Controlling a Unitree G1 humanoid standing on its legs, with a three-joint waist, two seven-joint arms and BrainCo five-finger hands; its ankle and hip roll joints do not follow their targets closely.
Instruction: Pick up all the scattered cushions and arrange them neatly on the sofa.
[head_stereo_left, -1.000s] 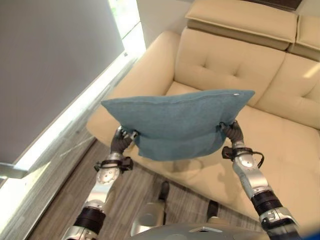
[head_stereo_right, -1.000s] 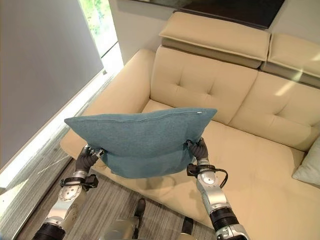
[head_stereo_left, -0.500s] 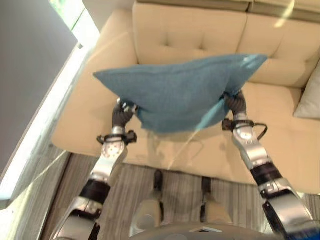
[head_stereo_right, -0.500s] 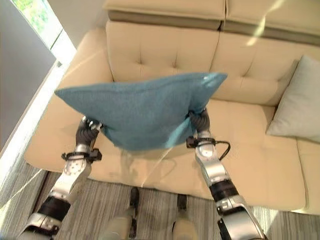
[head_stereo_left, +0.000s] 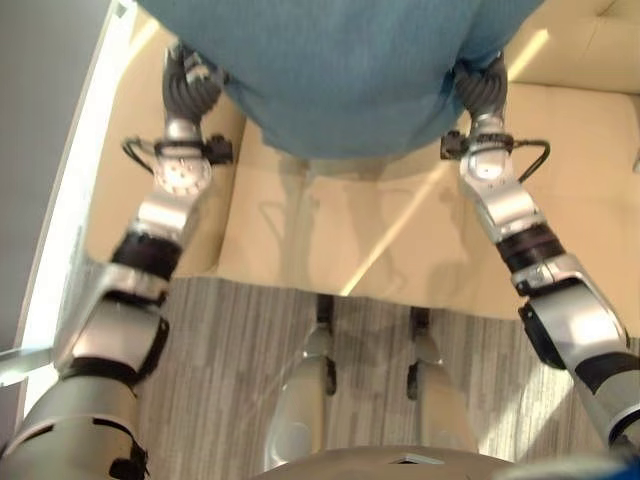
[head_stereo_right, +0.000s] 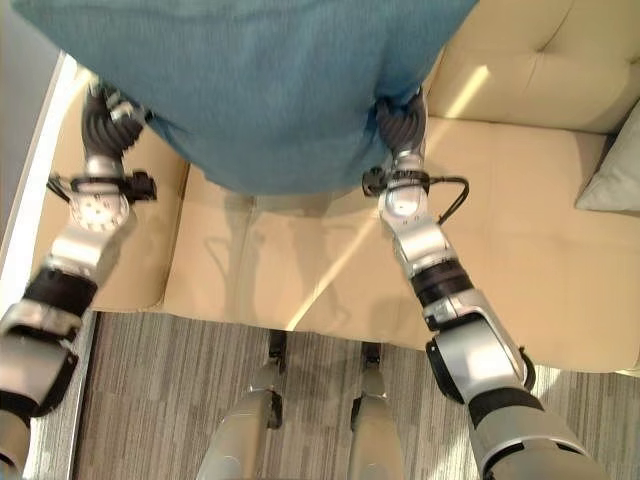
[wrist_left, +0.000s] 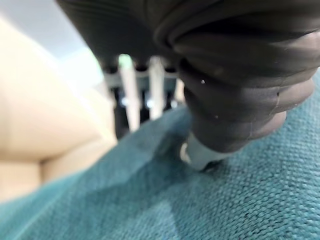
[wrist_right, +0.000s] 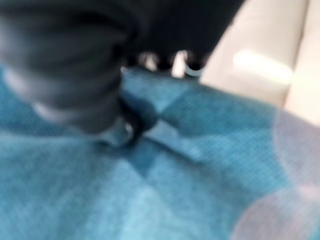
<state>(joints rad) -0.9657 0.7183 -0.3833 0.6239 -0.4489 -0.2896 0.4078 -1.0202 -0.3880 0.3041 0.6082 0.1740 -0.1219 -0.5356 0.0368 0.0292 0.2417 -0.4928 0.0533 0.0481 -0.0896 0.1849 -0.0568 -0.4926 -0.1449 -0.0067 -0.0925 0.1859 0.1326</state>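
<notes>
A large teal cushion (head_stereo_left: 340, 70) hangs in the air above the cream sofa's seat (head_stereo_left: 400, 230). My left hand (head_stereo_left: 190, 85) grips its lower left corner and my right hand (head_stereo_left: 480, 90) grips its lower right corner. In the left wrist view the thumb (wrist_left: 200, 150) presses into the teal cloth (wrist_left: 225, 200) with the fingers curled behind it. The right wrist view has my right hand (wrist_right: 100, 95) pinching a fold of the same cloth (wrist_right: 165, 190). The cushion's upper part runs past the top of both eye views.
A pale grey cushion (head_stereo_right: 615, 180) rests on the sofa seat at the right. The sofa's left armrest (head_stereo_right: 140, 250) lies below my left arm. A striped grey floor (head_stereo_left: 230, 350) runs along the sofa's front, with a bright window strip (head_stereo_left: 60, 240) at the left.
The camera has tilted down and come closer to the sofa. The cushion, still held by both hands, has risen to the top of the view and out over the seat.
</notes>
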